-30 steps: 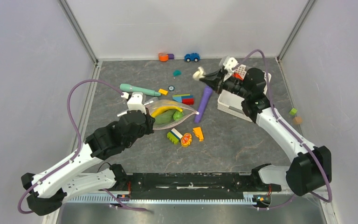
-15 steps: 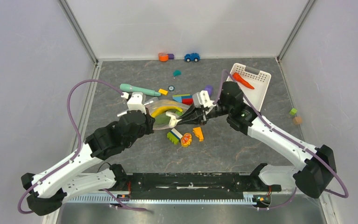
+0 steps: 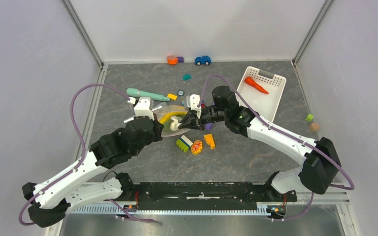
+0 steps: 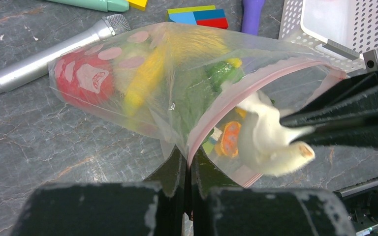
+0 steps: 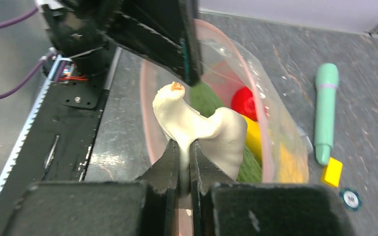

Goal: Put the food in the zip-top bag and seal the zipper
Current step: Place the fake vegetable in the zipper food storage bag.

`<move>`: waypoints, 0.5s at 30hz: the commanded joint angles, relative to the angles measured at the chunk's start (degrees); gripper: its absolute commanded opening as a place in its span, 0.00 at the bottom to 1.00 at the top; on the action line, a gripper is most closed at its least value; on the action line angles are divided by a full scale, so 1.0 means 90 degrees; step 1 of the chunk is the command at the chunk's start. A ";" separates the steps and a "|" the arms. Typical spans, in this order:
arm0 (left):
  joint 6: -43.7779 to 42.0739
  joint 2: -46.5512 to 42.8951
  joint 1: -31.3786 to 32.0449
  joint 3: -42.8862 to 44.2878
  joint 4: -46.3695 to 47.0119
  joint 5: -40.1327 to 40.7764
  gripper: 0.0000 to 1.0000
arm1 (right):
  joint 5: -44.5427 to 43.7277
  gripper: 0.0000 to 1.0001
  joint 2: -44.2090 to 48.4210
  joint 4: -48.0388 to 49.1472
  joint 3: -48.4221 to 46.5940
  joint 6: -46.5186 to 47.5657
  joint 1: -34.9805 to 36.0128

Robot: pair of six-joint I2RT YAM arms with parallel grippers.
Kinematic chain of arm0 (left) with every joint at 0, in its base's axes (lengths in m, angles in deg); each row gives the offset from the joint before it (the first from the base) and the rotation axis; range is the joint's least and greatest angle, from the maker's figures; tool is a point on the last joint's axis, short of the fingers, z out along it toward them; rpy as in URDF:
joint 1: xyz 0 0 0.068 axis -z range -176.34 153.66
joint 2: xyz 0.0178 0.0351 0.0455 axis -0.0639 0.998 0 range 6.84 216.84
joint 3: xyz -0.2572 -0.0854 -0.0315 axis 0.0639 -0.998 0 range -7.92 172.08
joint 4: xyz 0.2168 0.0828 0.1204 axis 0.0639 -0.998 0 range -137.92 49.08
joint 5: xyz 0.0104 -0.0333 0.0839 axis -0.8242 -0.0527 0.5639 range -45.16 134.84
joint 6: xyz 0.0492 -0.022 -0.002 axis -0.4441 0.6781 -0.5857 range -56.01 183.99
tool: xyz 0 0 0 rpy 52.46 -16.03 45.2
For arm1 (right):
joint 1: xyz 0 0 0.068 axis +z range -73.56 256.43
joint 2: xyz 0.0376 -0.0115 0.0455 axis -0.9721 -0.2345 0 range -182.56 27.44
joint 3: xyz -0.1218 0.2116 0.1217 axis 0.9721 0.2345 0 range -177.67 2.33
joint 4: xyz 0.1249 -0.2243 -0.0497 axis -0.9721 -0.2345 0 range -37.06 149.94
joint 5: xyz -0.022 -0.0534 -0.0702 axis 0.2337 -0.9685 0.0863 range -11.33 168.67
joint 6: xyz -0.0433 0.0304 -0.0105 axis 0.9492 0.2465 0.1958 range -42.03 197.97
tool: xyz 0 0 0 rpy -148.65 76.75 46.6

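In the top view, left of centre, the left gripper [image 4: 189,160] is clamped on the zipper [image 4: 226,102] and holds the mouth of the zip-top bag [image 4: 142,93] open toward the right. The bag lies at the centre, its long axis nearly left to right, with a banana [image 4: 150,73] inside. The right gripper [image 5: 180,147], closed on the small beige piece [image 5: 197,125], stands at this mouth, so the inside of the bag lies to its left. The carrot [image 3: 256,85] lies in the white basket [image 3: 270,101], upper right. No readable writing is seen.
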 commanded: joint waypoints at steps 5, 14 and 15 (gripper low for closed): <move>-0.0124 -0.0103 -0.0043 0.0073 0.0184 0.0078 0.02 | -0.1845 0.09 0.0024 0.0344 -0.0220 -0.0167 0.0011; -0.0153 -0.0058 -0.0042 0.0073 0.0209 -0.0024 0.02 | -0.3325 0.24 0.0158 0.0961 0.0174 -0.0367 0.0263; -0.0148 -0.0052 -0.0045 0.0073 0.0209 -0.0024 0.02 | -0.3440 0.25 0.0164 0.1021 0.0201 -0.0388 0.0308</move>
